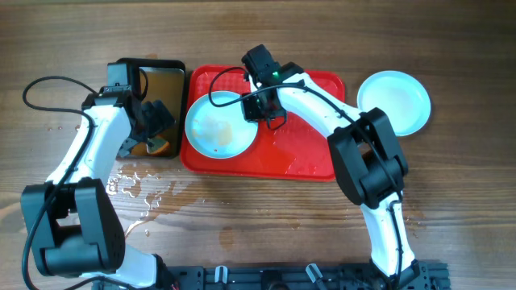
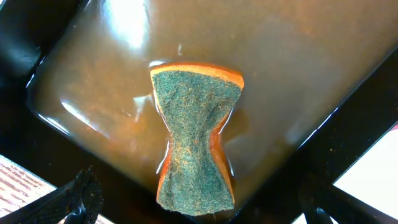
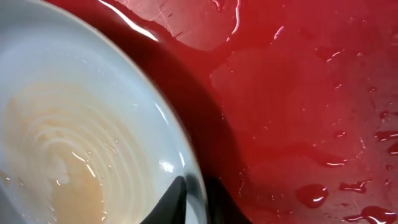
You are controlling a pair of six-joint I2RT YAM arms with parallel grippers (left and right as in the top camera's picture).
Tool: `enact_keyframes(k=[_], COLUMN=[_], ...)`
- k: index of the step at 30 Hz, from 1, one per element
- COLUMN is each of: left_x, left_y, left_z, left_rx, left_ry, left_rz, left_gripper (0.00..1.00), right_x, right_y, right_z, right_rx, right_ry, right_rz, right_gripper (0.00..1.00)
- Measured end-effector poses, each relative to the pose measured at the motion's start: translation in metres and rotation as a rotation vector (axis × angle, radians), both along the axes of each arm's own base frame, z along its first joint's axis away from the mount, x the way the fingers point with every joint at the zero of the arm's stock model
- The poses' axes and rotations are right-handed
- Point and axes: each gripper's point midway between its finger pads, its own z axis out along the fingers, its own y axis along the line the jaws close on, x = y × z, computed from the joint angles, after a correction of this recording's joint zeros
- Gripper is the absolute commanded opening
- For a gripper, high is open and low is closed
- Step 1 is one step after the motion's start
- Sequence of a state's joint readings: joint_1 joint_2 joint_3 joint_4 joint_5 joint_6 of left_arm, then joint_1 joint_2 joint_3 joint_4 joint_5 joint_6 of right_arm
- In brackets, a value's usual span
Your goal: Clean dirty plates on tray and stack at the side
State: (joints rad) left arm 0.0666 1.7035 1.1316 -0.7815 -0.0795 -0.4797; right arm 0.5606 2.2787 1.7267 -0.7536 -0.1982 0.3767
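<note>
A pale plate [image 1: 216, 127] with faint orange-brown streaks sits on the left part of the red tray [image 1: 310, 153]. My right gripper [image 1: 262, 106] is shut on its right rim. In the right wrist view the fingers [image 3: 196, 200] pinch the plate [image 3: 81, 124] edge over the wet tray [image 3: 298, 93]. A second, clean-looking plate [image 1: 393, 101] lies on the table right of the tray. A third plate is not in view. My left gripper [image 1: 156, 121] is open over the black pan, its fingers [image 2: 199, 202] wide apart on either side of a green-orange sponge [image 2: 196, 124] lying in the water.
The black pan [image 1: 161, 74] of brownish water stands against the tray's left edge; its rim shows in the left wrist view [image 2: 22, 37]. Water drops [image 1: 137, 185] are spilled on the wooden table in front of the pan. Drops also lie on the tray.
</note>
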Motion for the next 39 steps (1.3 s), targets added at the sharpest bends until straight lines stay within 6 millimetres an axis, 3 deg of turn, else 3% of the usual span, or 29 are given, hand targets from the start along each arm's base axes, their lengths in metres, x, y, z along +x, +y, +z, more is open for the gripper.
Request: enact_keyframes(k=[11, 16, 19, 25, 36, 39], left_x=[0.001, 0.001, 0.001, 0.001, 0.001, 0.001], left_y=[0.0, 0.0, 0.0, 0.0, 0.0, 0.0], left_z=[0.0, 0.0, 0.0, 0.0, 0.0, 0.0], left_rx=[0.001, 0.001, 0.001, 0.001, 0.0, 0.001], left_ry=[-0.003, -0.003, -0.003, -0.003, -0.003, -0.003], left_rz=[0.0, 0.0, 0.0, 0.0, 0.0, 0.0], left_gripper=[1.0, 1.0, 1.0, 1.0, 1.0, 1.0], right_x=[0.0, -0.003, 0.0, 0.015, 0.013, 0.014], right_y=[-0.004, -0.023, -0.042, -0.063, -0.085, -0.091], right_z=[-0.001, 0.007, 0.019, 0.073, 0.077, 0.089], right_rx=[-0.004, -0.121, -0.209, -0.271, -0.388, -0.408], right_ry=[0.023, -0.009, -0.062, -0.221, -0.244, -0.276], right_rz=[-0.065, -0.101, -0.127, -0.179, -0.199, -0.21], right_gripper=[0.04, 0.04, 0.04, 0.04, 0.04, 0.04])
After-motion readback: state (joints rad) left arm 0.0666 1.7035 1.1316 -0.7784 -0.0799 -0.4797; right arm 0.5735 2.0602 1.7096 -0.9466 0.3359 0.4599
